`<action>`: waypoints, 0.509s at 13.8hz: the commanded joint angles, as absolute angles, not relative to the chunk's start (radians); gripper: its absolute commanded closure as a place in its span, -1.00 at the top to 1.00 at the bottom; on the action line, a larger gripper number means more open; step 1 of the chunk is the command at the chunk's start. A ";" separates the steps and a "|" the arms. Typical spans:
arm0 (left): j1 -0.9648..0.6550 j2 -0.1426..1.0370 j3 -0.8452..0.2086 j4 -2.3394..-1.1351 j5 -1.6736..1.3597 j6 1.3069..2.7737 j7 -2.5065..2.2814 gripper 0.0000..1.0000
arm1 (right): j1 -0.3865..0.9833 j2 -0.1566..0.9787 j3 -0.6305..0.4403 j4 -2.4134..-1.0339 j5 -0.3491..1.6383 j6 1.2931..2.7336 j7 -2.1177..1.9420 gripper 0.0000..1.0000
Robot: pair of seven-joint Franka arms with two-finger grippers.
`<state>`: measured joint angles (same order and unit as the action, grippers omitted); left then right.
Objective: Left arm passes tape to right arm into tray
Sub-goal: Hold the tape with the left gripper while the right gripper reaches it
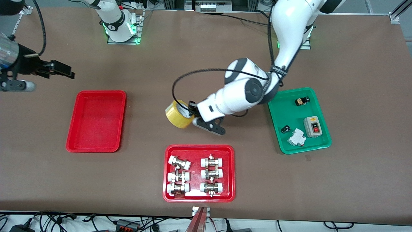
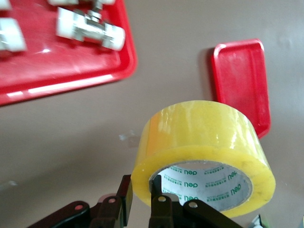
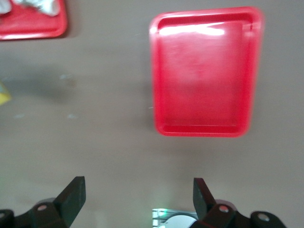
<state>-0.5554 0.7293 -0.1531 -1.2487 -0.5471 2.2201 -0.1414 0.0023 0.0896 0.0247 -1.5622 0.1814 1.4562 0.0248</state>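
Tape: pinched by left hand over mid-table. Right hand: fingers spread, moving over the table's right-arm end. Handover and placing in red tray outstanding.

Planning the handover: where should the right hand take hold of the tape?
On the tape's free outer wall, from the end away from the left hand, which pinches one wall through the core. The right hand is open over the table.

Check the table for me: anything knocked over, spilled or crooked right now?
One fitting in the tray of fittings lies askew against its neat neighbours. Otherwise fine: left gripper holds the tape, the plain red tray sits flat.
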 commanded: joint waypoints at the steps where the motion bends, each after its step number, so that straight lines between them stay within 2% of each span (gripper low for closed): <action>1: -0.580 0.732 -0.160 -1.213 -0.569 2.214 -0.138 -1.00 | -0.005 0.139 0.026 -1.557 0.316 1.466 -0.061 1.00; 4: -0.581 0.742 -0.158 -1.181 -0.563 2.191 -0.141 -1.00 | 0.017 0.190 0.041 -1.568 0.443 1.532 -0.104 1.00; 7: -0.607 0.773 -0.149 -1.135 -0.561 2.175 -0.193 -1.00 | 0.089 0.201 0.041 -1.623 0.535 1.661 -0.162 1.00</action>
